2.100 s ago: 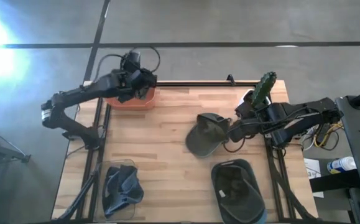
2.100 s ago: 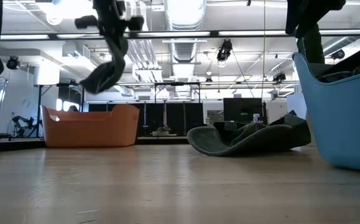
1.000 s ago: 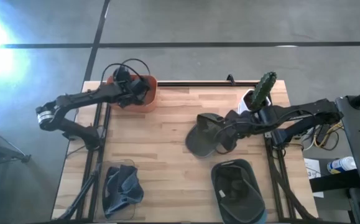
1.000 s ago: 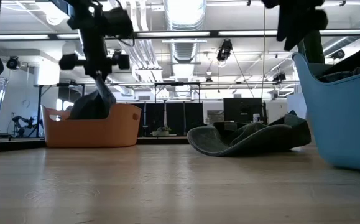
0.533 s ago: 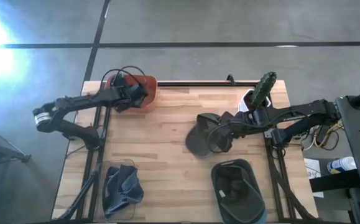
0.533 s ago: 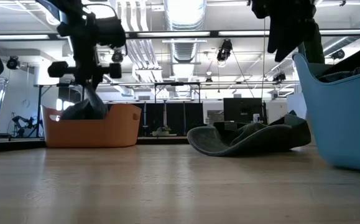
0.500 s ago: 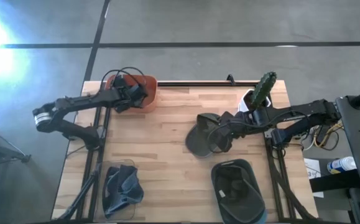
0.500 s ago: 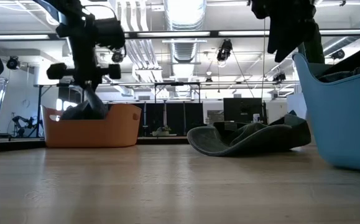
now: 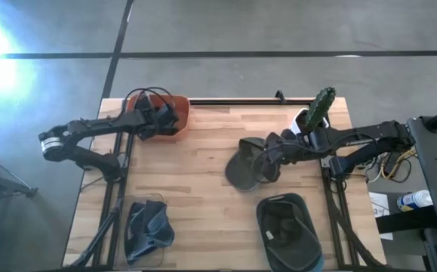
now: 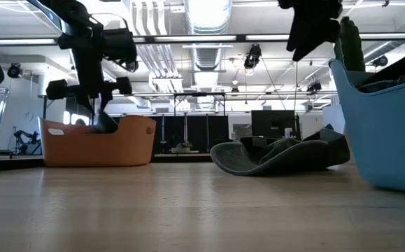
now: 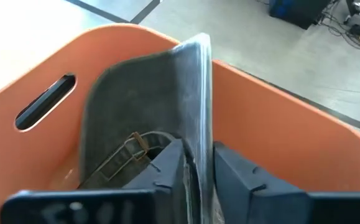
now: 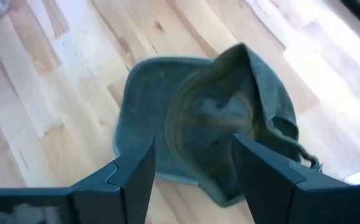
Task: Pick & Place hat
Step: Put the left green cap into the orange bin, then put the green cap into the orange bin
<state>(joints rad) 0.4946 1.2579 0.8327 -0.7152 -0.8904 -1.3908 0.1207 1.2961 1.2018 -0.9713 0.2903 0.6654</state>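
Hats split your arms: left gripper (image 11: 195, 168) opens around a grey cap's brim inside the orange bin (image 11: 291, 118) for release; right gripper (image 12: 192, 162) is half open above the green hat (image 12: 223, 118), ready to descend.

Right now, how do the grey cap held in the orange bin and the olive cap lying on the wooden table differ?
The grey cap is being released by the opening left gripper, standing on edge inside the orange bin. The olive cap lies loose and flattened on the wooden table, under the open right gripper, untouched. Both are soft brimmed caps.
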